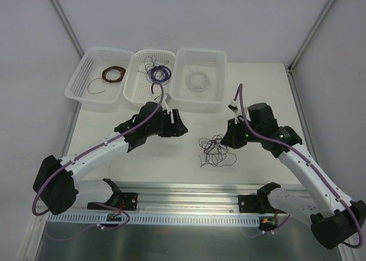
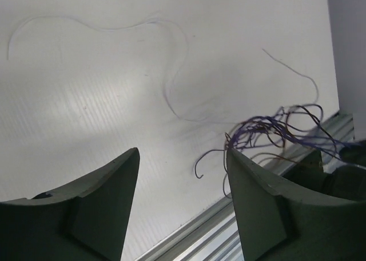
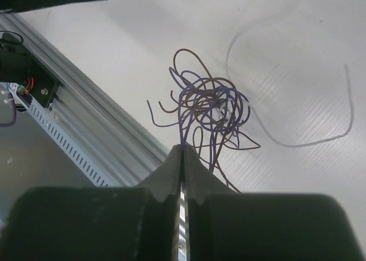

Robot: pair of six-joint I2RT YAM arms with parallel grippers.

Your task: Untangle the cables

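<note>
While my right gripper pinched the cables at its tips, their loops spread just ahead; my left gripper, jaws apart, sat farther off, the cables beside one finger.

The left gripper hangs over the white table with its dark fingers spread wide, the cables bunched just beyond its right finger above a metal rail, a pale strand trailing away from them up-left.
</note>
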